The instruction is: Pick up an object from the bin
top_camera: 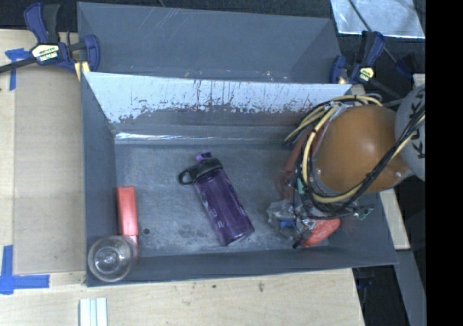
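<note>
Fingers of the gripper (300, 225) sit low under the robot's orange cover (354, 152) and its cables (312, 145), and we cannot tell whether they are open or closed.

Nearest us, a clear glass (110, 258) stands at the near left corner of the bin (217, 263). At the near right corner a red thing (323, 231), small and longish, lies slantwise just beside the gripper, perhaps touching it. We cannot tell whether it is between the fingers. A step further in, a pink block (127, 210) lies along the left wall, and a purple bottle (223, 205) lies on its side in the middle of the floor, cap towards the far wall (217, 104), well apart from the gripper.

We judge the grasp itself to be the step in hand, since the gripper is down at floor level by the red thing. The next move calls for a firm close on it, then a straight lift clear of the two walls that meet at that corner.

We can read no brand or label. The bottle carries faint marks too small to make out, and the far wall shows only dark streaks.
</note>
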Tool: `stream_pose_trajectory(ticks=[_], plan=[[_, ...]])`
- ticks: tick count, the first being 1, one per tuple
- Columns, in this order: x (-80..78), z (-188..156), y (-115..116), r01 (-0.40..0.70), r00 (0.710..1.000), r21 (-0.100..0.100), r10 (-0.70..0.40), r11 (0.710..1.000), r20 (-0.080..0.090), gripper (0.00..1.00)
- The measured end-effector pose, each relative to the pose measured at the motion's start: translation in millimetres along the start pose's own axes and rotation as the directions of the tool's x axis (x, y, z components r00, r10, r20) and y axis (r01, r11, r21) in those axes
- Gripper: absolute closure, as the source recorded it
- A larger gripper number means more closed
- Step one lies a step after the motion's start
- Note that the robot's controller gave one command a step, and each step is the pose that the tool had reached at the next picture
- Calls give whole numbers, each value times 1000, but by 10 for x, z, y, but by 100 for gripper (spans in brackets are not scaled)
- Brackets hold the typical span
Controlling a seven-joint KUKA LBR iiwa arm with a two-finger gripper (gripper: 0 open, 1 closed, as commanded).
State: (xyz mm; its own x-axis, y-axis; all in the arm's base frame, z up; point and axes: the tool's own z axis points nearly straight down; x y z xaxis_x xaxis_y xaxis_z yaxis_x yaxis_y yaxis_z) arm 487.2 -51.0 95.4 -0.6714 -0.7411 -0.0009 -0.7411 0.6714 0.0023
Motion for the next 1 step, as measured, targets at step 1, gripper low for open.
stream_pose_trajectory(ticks=[1], plan=[[-10,-93,-14,0,1000,6,0,1000,3,100]])
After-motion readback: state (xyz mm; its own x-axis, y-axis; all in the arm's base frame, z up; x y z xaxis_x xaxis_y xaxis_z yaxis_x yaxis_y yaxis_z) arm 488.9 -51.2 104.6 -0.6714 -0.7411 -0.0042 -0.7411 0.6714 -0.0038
